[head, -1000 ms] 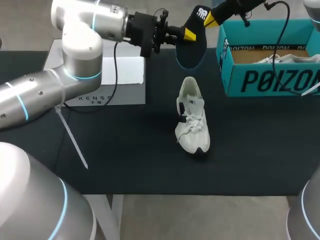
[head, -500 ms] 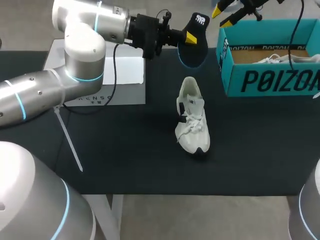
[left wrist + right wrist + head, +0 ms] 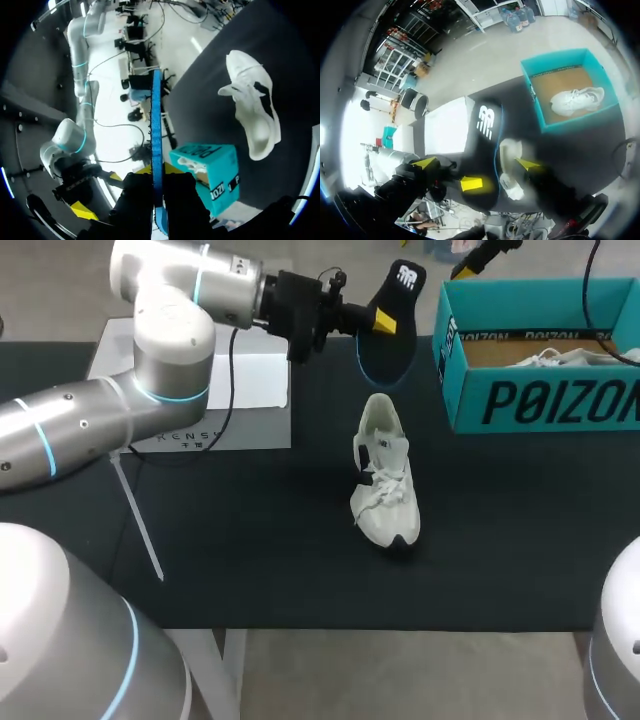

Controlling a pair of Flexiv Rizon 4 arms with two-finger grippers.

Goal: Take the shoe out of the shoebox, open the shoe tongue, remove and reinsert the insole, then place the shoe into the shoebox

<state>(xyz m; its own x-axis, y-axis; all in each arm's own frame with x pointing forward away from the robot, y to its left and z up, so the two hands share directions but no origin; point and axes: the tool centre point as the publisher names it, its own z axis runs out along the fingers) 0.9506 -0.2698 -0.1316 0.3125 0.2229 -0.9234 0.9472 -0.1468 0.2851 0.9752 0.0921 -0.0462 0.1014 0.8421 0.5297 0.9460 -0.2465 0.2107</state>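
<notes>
Head view, your left arm (image 3: 120,405) stretched level over the table's (image 3: 250,540) far side, teal shoebox (image 3: 540,405) far right, white shoe (image 3: 385,485) lying mid-table, dark insole (image 3: 390,338) clamped in your left gripper (image 3: 377,318) beside the box, right gripper (image 3: 476,163) above it, fingers spread wide, empty.

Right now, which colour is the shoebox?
Teal shoebox, dark lettering on its side; head view shows it best.

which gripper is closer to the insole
Left. The left gripper is shut on the insole, holding it on edge above the table. The right gripper is open and clear of it, off toward the shoebox.
</notes>
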